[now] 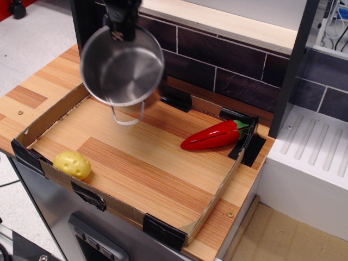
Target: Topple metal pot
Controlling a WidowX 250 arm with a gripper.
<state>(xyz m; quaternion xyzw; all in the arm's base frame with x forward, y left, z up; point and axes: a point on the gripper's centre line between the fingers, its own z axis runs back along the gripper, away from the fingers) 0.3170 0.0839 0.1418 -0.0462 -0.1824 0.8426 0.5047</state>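
The metal pot [122, 68] is shiny steel with a thin wire loop handle hanging below it. It hangs in the air over the far left part of the cardboard tray [60, 175], tilted with its mouth toward the camera. My gripper [117, 33] comes down from the top edge and is shut on the pot's far rim. Most of the arm is out of view.
A red toy pepper [213, 136] lies at the tray's right side. A yellow toy [72, 165] lies at the tray's front left corner. A dark brick wall [228, 65] stands behind, a black post [291, 65] at the right, and a white ribbed block [312, 163] beside the table.
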